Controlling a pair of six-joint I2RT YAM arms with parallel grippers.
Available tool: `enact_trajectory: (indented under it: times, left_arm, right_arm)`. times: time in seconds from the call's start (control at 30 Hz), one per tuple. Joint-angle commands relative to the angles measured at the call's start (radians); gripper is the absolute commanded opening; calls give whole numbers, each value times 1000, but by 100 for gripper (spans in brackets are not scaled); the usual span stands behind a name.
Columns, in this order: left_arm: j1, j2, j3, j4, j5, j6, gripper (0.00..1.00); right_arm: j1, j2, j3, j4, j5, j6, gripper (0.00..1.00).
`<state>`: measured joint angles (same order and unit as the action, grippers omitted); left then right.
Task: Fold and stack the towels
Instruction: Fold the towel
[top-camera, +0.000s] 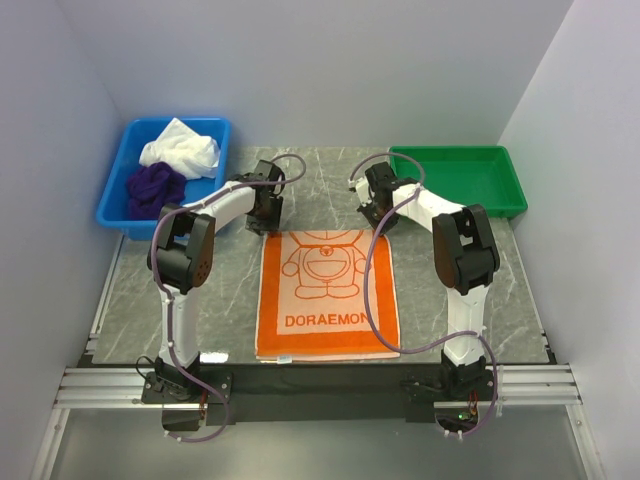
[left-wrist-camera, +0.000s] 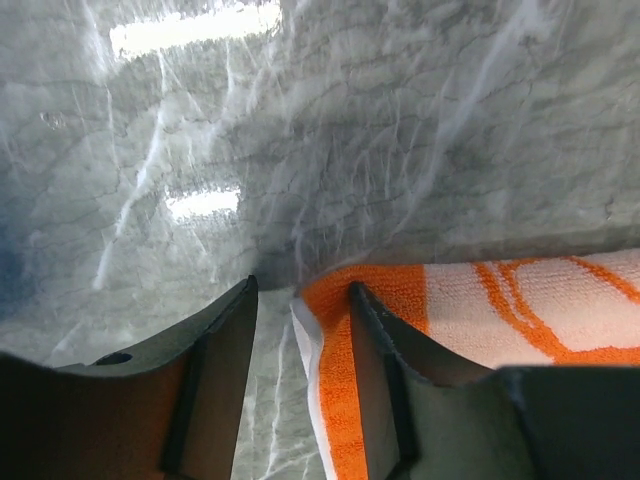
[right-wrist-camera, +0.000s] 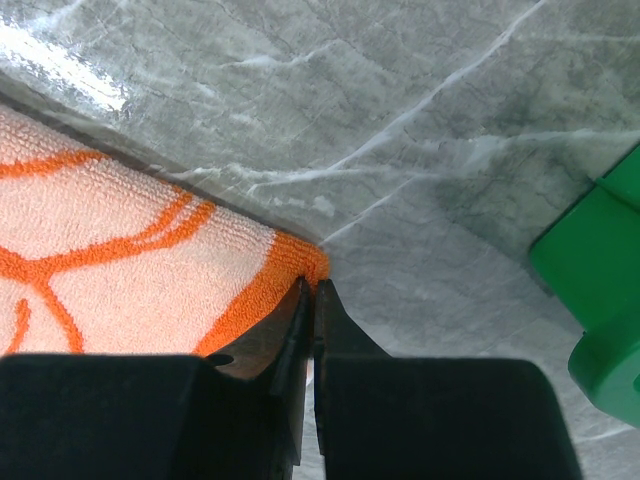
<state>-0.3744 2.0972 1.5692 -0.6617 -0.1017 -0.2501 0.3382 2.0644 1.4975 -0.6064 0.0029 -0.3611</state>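
Observation:
The orange Doraemon towel (top-camera: 325, 290) lies flat and folded in half on the marble table, print side up. My left gripper (top-camera: 262, 215) is at its far left corner. In the left wrist view it (left-wrist-camera: 302, 295) is open, with the towel's orange corner (left-wrist-camera: 380, 300) between the jaws, against the right finger. My right gripper (top-camera: 378, 215) is at the far right corner. In the right wrist view it (right-wrist-camera: 313, 285) is shut on the tip of that corner (right-wrist-camera: 290, 262). The white towel (top-camera: 180, 148) and the dark purple towel (top-camera: 155, 185) lie crumpled in the blue bin.
The blue bin (top-camera: 110, 215) stands at the back left. An empty green tray (top-camera: 460, 180) stands at the back right, and its edge shows in the right wrist view (right-wrist-camera: 590, 260). Bare marble table (top-camera: 130, 300) surrounds the towel.

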Motion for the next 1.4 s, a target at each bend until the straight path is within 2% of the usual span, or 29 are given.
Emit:
enact_trajectory:
  times: [0.0, 0.23, 0.53, 0.57, 0.73, 0.87, 1.03, 1.37]
  left_arm:
    - [2, 26, 28, -4, 13, -5, 49]
    - [0, 61, -58, -1, 10, -43, 47]
    - [5, 126, -71, -22, 19, -58, 34]
    - [8, 129, -74, -24, 26, -58, 29]
    - [15, 135, -78, -21, 51, -61, 17]
    - [20, 124, -72, -29, 45, -57, 1]
    - [25, 66, -64, -21, -38, -46, 1]
    - [63, -39, -2, 106, -142, -21, 1]
  right_arm:
    - [4, -12, -26, 7, 25, -12, 0]
    - [5, -13, -22, 10, 31, -12, 0]
    - [7, -15, -34, 11, 39, -18, 0]
    - [7, -16, -37, 13, 40, -19, 0]
    - [9, -18, -40, 19, 39, -21, 0]
    - [7, -17, -37, 20, 46, -24, 0]
    - [7, -21, -7, 23, 60, -22, 0]
    - [7, -15, 107, 60, 114, -12, 0]
